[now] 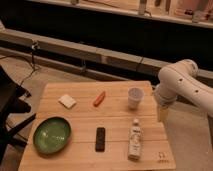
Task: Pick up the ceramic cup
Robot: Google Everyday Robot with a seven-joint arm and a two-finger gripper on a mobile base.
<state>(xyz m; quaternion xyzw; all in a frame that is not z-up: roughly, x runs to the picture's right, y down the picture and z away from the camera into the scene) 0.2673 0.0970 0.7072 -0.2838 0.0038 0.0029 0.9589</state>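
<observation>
Approach looks the step in hand: the ceramic cup (135, 96) stands at right centre of frame on the bench (82, 119). The pincer (161, 113) hangs just right of it, empty; its opening I cannot tell. Next it must swing left.

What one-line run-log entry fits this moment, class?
stage: pre-grasp | pincer: right of ceramic cup, apart from it | cup: upright on wooden table, not yet lifted
</observation>
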